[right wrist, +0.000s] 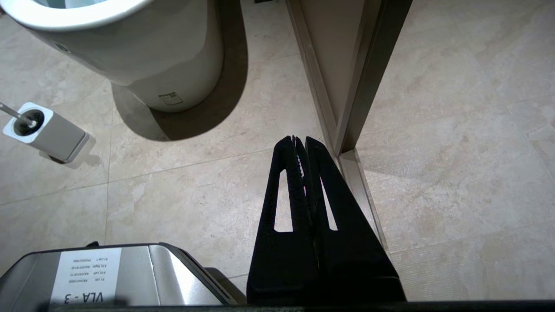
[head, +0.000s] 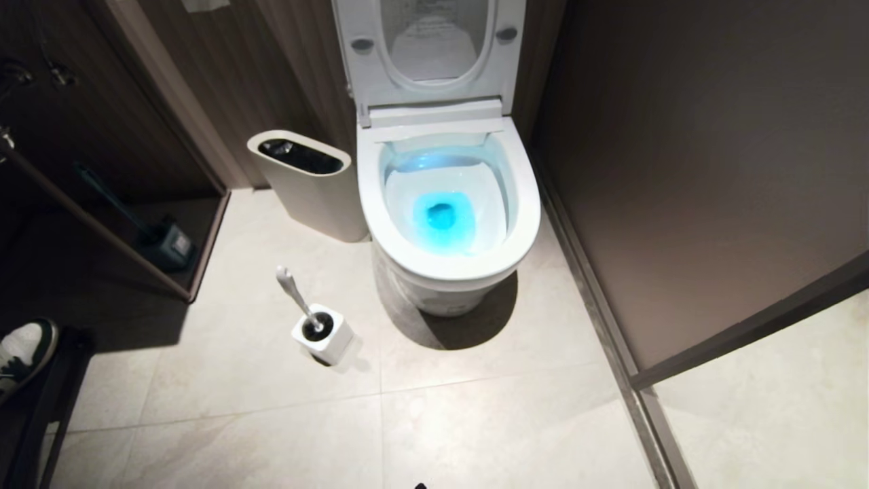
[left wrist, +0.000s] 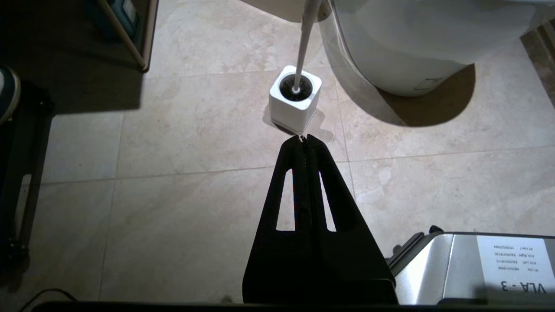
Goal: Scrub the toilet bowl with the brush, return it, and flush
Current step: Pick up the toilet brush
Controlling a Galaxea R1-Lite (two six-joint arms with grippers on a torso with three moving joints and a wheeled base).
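Note:
The white toilet bowl [head: 523,224] stands against the back wall with seat and lid raised and blue water glowing inside. Its pedestal shows in both wrist views [left wrist: 403,47] [right wrist: 173,56]. The brush [head: 293,293] leans in a white square holder [head: 331,343] on the floor, left of the bowl's front. My left gripper [left wrist: 303,138] hangs shut and empty above the floor, short of the holder [left wrist: 295,110], where the brush handle [left wrist: 305,34] rises. My right gripper [right wrist: 299,139] is shut and empty near the partition's foot. Neither arm shows in the head view.
An off-white waste bin [head: 319,197] with a black liner stands left of the bowl. A dark-handled brush and holder [head: 166,244] sit in the dark shelf at left. A person's shoe [head: 24,353] is at the left edge. A brown partition [head: 713,204] closes the right side.

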